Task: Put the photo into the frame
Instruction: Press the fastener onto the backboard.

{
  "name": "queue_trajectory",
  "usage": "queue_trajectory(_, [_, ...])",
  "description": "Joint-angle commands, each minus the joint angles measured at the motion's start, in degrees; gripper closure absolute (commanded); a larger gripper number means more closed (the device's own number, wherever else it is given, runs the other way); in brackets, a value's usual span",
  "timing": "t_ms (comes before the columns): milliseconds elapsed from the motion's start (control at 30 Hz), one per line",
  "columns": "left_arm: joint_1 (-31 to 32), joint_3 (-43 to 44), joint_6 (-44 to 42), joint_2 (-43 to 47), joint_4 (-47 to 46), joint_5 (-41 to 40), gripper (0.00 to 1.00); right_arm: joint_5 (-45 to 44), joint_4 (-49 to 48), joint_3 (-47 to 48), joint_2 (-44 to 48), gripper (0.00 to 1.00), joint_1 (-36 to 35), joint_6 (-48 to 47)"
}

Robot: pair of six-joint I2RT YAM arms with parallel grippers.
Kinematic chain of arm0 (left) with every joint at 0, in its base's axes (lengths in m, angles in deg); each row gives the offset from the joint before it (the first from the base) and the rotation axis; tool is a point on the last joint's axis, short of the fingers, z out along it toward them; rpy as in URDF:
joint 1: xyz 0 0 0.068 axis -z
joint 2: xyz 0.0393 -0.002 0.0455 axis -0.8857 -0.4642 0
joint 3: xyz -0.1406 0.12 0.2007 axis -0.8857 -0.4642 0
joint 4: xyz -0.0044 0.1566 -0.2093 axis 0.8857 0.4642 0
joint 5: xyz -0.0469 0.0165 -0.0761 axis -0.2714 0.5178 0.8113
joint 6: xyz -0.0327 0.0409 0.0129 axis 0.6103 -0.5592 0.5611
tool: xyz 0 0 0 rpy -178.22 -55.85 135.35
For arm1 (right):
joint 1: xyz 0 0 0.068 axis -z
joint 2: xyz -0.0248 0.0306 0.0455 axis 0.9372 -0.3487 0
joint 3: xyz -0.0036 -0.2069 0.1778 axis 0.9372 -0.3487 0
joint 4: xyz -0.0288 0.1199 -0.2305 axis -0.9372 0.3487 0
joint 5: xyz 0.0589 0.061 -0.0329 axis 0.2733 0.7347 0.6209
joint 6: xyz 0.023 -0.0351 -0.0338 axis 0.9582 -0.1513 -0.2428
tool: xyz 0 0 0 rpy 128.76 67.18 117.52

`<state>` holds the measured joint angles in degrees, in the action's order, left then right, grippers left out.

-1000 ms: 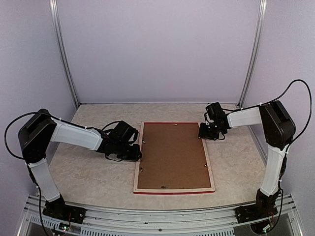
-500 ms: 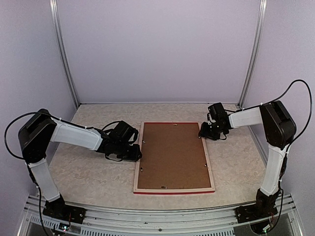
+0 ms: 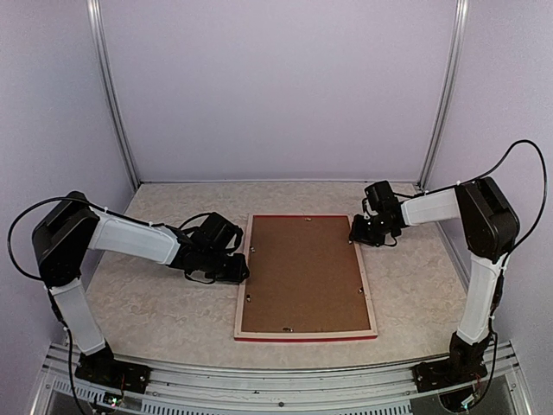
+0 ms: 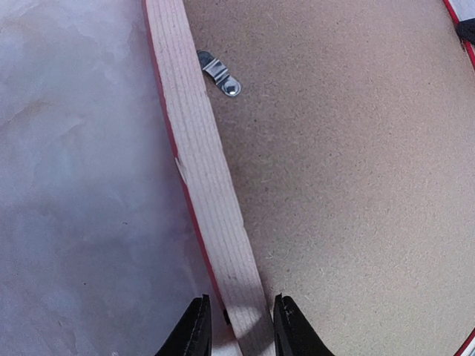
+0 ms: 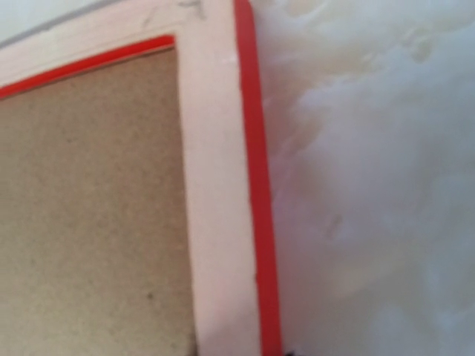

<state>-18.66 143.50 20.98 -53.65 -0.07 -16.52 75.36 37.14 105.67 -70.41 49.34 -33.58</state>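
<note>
Frame [image 3: 307, 334]: lies face down mid-bench [image 3: 155, 303], pale wood back up, with the brown backing board [image 3: 302, 272] seated inside.
Left gripper [image 3: 238, 270]: clenched on the frame's left rail. Only the left wrist view shows a finger on each side of the wood, and a metal clip [image 4: 220, 74] farther along.
Right gripper [image 3: 365, 232]: at the frame's far right corner. Whether it grips cannot be told, as its wrist view gives only a blurred corner and red edge.

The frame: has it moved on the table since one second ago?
No. The frame lies where it was, its near edge at the same gap from the metal rail at the table's front.
</note>
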Motion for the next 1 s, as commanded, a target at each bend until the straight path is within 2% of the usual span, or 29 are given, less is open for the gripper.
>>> queue_trajectory(0, [-0.4,0.1,-0.6,0.0,2.3,-0.4,0.71,-3.5,3.8,-2.6,-1.4,0.77,0.5,-1.2])
queue_trajectory(167, [-0.5,-0.4,-0.5,0.7,2.5,-0.8,0.71,-3.7,5.6,-2.7,-0.9,0.83,1.0,-4.2])
queue_trajectory(367, [-0.5,-1.1,-0.4,1.3,2.2,-0.9,0.71,4.7,4.6,-2.8,0.0,0.85,3.2,-6.0])
queue_trajectory(433, [-0.5,-1.2,-0.4,1.3,2.1,-0.9,0.71,6.4,4.5,-2.0,0.0,0.81,3.2,-6.1])
queue_trajectory(567, [-0.5,-1.1,-0.4,1.3,2.0,-0.7,0.71,9.6,3.9,-0.5,-0.1,0.61,3.2,-5.6])
queue_trajectory(633, [-0.5,-1.2,-0.4,1.3,2.0,-0.7,0.71,9.9,3.8,-0.1,-0.3,0.56,3.0,-5.2])
queue_trajectory(833, [-0.5,-1.3,-0.5,1.5,2.0,-0.7,0.71,6.8,5.0,0.7,-1.5,0.54,1.3,-5.0])
queue_trajectory(967, [-0.5,-1.3,-0.5,1.4,1.8,-0.6,0.71,3.1,6.7,1.2,-2.6,0.58,-0.2,-5.0])
